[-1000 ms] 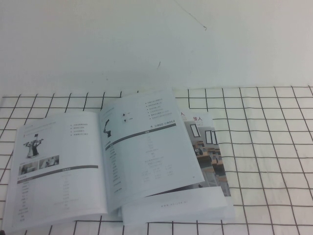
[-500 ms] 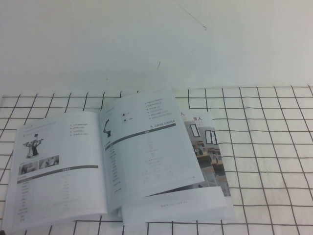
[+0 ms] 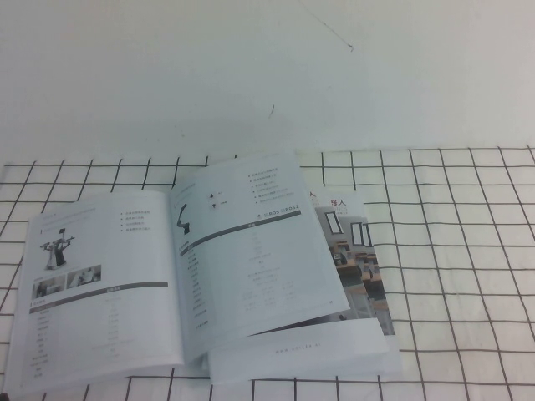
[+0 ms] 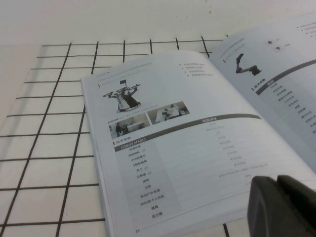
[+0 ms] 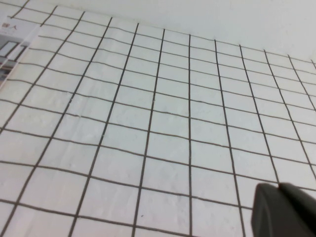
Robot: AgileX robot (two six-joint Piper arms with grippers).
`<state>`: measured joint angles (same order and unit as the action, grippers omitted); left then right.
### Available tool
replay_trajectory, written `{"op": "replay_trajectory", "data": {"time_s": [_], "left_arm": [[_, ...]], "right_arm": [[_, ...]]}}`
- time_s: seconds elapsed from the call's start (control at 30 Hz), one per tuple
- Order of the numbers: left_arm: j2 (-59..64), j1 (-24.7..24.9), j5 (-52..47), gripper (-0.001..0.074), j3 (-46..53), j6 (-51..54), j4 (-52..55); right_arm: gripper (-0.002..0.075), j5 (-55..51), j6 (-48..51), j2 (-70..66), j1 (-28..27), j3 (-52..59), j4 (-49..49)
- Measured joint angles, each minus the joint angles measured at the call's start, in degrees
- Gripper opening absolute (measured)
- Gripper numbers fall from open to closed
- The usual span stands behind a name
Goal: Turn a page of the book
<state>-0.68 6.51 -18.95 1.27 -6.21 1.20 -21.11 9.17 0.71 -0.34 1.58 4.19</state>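
Note:
The book (image 3: 192, 276) lies open on the grid cloth, left of centre in the high view. Its left-hand page (image 3: 100, 284) shows a dark wheeled robot, two small photos and a grey bar; it takes up the middle of the left wrist view (image 4: 173, 148). The right-hand page (image 3: 251, 259) shows a black robot arm and bulges up slightly. My left gripper (image 4: 278, 179) is shut and empty, well above the table, in front of the near edge of the left-hand page. My right gripper (image 5: 279, 186) is shut and empty over bare cloth, right of the book. Neither gripper shows in the high view.
A second brochure with a colourful cover (image 3: 361, 267) lies under the book and sticks out to the right; its corner shows in the right wrist view (image 5: 10, 39). The white cloth with black grid lines (image 3: 451, 251) covers the table. Plain white surface (image 3: 251, 75) lies beyond it.

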Motion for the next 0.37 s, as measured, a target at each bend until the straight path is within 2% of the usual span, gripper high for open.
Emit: {"op": "replay_trajectory", "data": {"time_s": [0.37], "left_arm": [[0.0, 0.0, 0.0, -0.0002, 0.0, 0.0, 0.0]], "right_arm": [[-0.0001, -0.09, -0.21, 0.0, -0.27, 0.0, -2.64]]}}
